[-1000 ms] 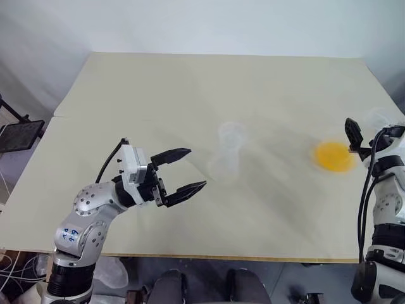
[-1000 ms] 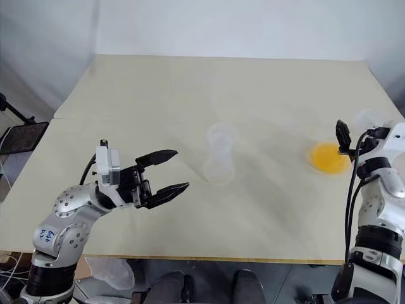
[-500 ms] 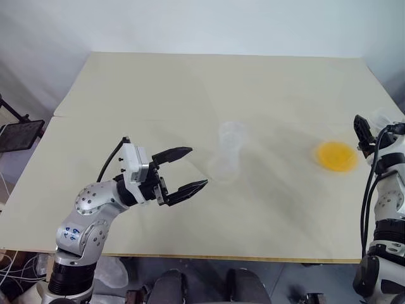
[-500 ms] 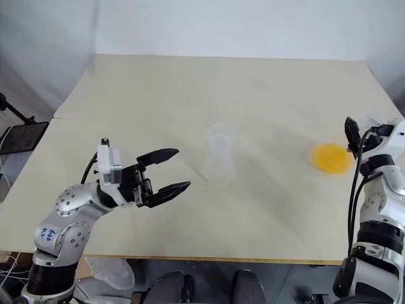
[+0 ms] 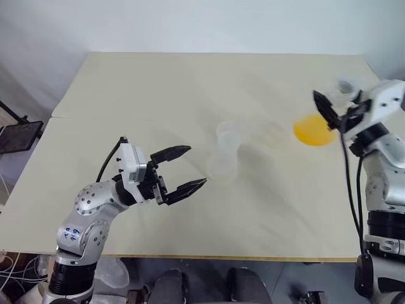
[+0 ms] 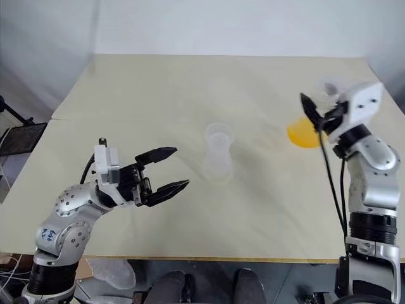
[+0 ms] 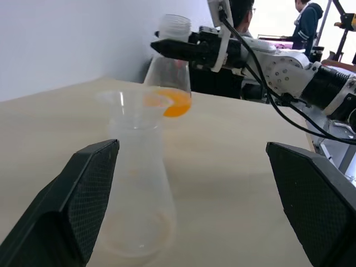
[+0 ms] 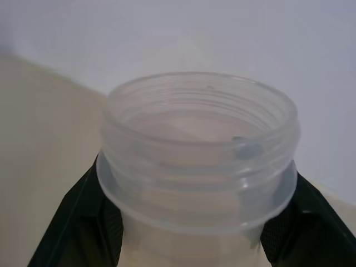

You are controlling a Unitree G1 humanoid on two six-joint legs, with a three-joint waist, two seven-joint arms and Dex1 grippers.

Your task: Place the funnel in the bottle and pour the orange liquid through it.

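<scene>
— Liquid first: where is the orange liquid (image 5: pixel 309 131)?

— In the wide base of a clear conical flask (image 7: pixel 168 67), which hangs in the air over the right of the worktop (image 5: pixel 158 88). The right gripper (image 8: pixel 189 219) has its jaws clamped on the flask's neck, just under the threaded mouth.

— How will it handle?

— I judge it light and stiff, but smooth and slippery. The ridge below the thread gives the jaws something to catch on, so the neck is a sound place to hold. The liquid is a shallow pool and will slosh and run to one side once the flask tips.

— And the bottle (image 5: pixel 226 155)?

— It stands upright mid-worktop, well apart from the flask. It looks empty, so it is probably light and easy to knock over. Holding it low on the body would steady it.

— The funnel (image 7: pixel 133 101)?

— A flared clear rim sits at the bottle's mouth. I take it for the funnel, though I cannot tell clear from clear with certainty.

— The left gripper (image 5: pixel 197 166)?

— It hovers near the bottle, jaws wide apart and holding nothing.

— Counts?

— One flask, one pool of liquid, one bottle, one funnel at most, two grippers.
</scene>
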